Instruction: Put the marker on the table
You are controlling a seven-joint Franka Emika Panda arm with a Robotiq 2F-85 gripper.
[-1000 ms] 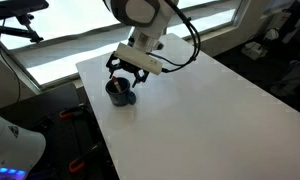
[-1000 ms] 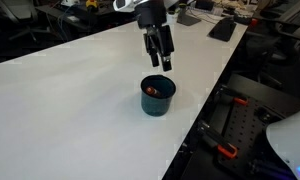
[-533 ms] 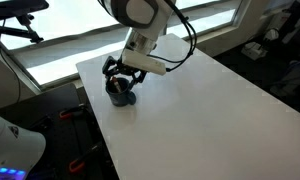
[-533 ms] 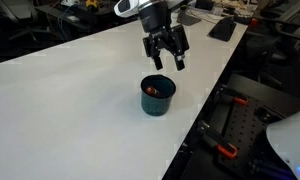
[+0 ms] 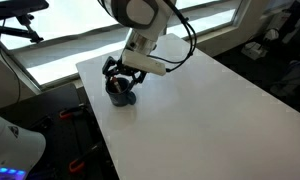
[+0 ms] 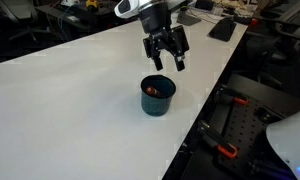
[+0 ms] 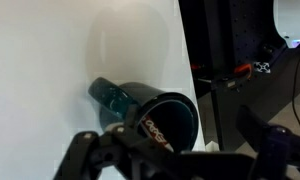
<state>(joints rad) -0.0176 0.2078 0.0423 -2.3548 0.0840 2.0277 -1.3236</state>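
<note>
The marker (image 7: 156, 133) stands inside the dark blue cup (image 7: 150, 108), with only its red-and-white label end showing; it is a reddish spot in the cup in an exterior view (image 6: 150, 90). The cup (image 6: 157, 96) stands upright near the edge of the white table (image 6: 60, 110), and it also shows in an exterior view (image 5: 120, 93) on the table (image 5: 210, 110). My gripper (image 6: 166, 63) hovers just above the cup, open and empty, its fingers spread wide. It also shows in an exterior view (image 5: 117, 74) and in the wrist view (image 7: 175, 145).
The table edge runs close beside the cup, with dark floor, cables and red-handled tools (image 6: 225, 152) below. Desks with clutter stand at the back (image 6: 220, 25). A window (image 5: 60, 40) runs along the table's far side.
A second ago the fingers were already spread above the cup; since then the gripper has turned and moved a little sideways over the cup. Nothing has moved in the last half second.
</note>
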